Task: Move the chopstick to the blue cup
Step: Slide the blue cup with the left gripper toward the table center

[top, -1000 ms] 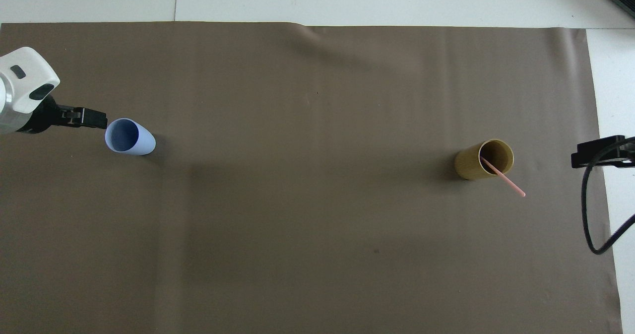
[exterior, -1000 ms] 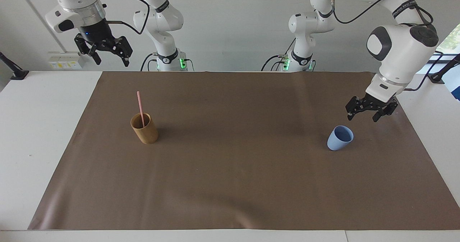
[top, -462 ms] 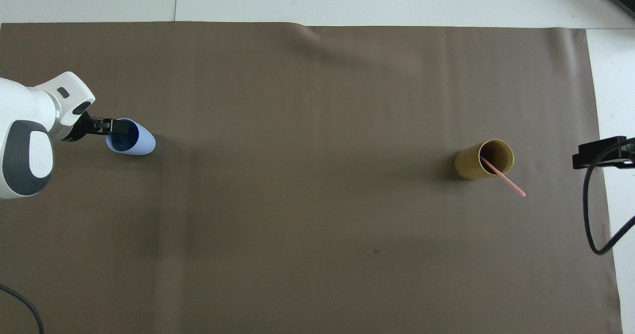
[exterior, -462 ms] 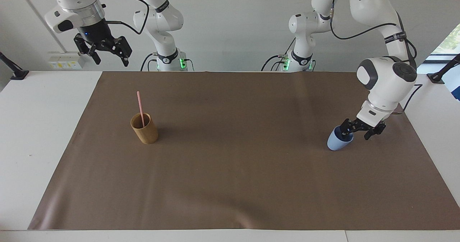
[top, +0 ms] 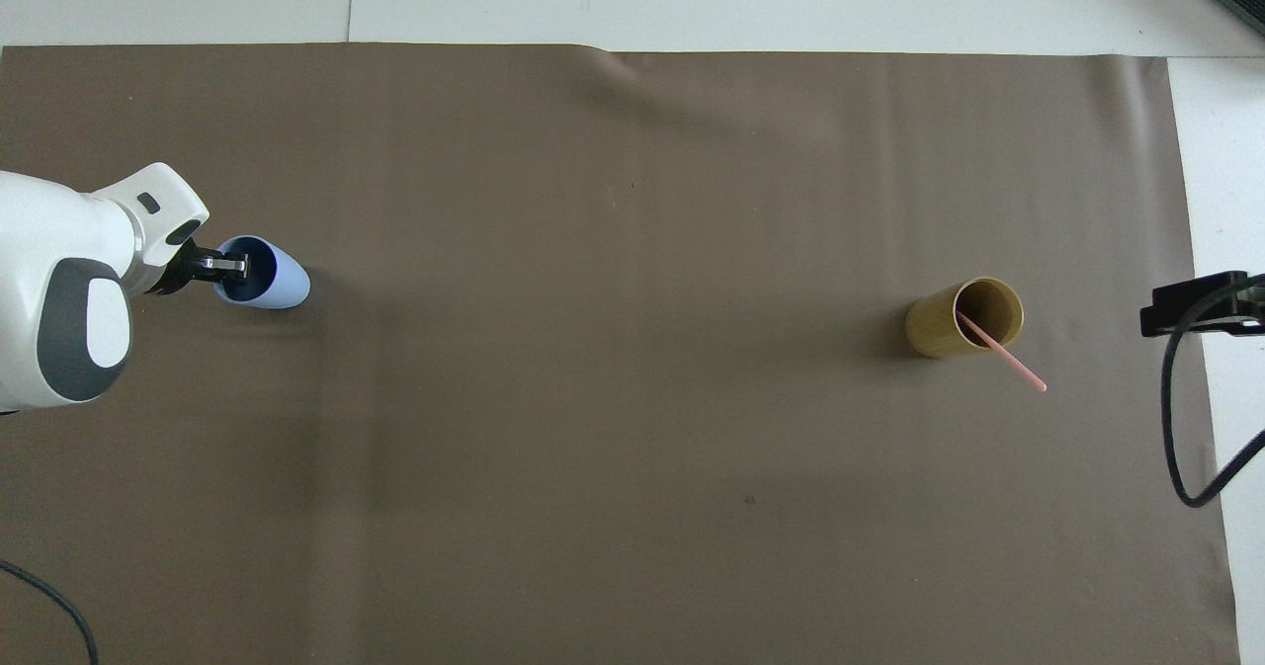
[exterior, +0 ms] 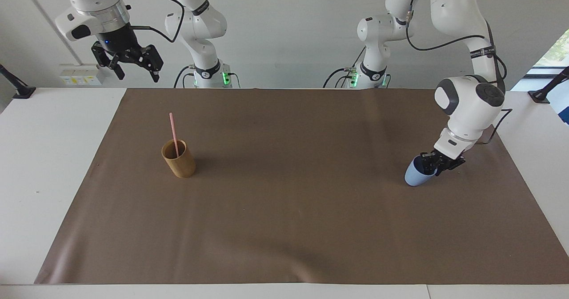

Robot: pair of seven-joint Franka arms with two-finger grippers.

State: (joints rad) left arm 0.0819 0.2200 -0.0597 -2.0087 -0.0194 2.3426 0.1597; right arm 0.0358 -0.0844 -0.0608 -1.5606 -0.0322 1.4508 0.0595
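Note:
The pale-pink chopstick (exterior: 173, 130) stands leaning in the tan bamboo cup (exterior: 179, 161) toward the right arm's end of the table; it also shows in the overhead view (top: 1006, 359). The light-blue cup (exterior: 413, 177) stands toward the left arm's end, seen from above too (top: 285, 288). My left gripper (exterior: 434, 165) is down at the blue cup's rim, one finger inside the cup and one outside, closing on the rim (top: 227, 266). My right gripper (exterior: 133, 64) is open and empty, and waits high up over the table's edge at the right arm's end.
A brown mat (exterior: 284, 210) covers most of the white table (exterior: 49, 165). The bamboo cup also shows in the overhead view (top: 949, 324). A black cable (top: 1181, 418) hangs from the right arm near the mat's edge.
My left gripper came down from above the mat onto the blue cup's rim and its fingers are closing there. The right arm and the chopstick have not moved.

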